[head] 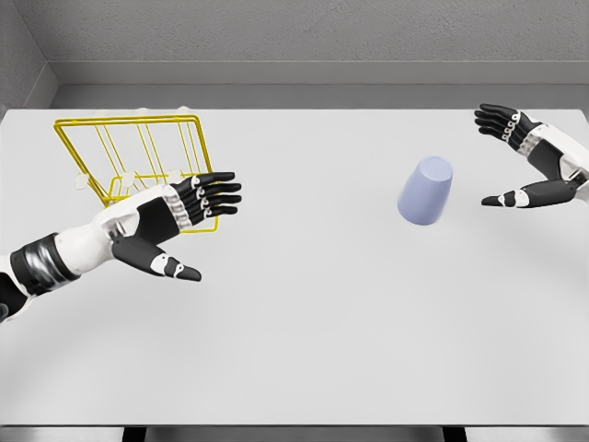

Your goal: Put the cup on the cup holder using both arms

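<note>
2 hands spread and holding nothing: cup [426, 190], upside down, stands just left of right hand [529, 161], far from left hand [184, 216].

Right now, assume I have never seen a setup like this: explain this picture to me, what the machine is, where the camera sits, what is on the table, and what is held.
This is a simulator's render, not a photograph. The camera sits on a humanoid robot's head and looks down at a white table. The two white and black arms are the robot's own. The left robot hand comes in from the lower left, fingers spread, in front of a yellow wire cup holder. The right robot hand enters from the right edge, also open, beside a pale blue cup but not touching it. The cup stands upside down, its wider open end on the table. Neither hand holds anything yet. The job is to put the cup on the holder.
</note>
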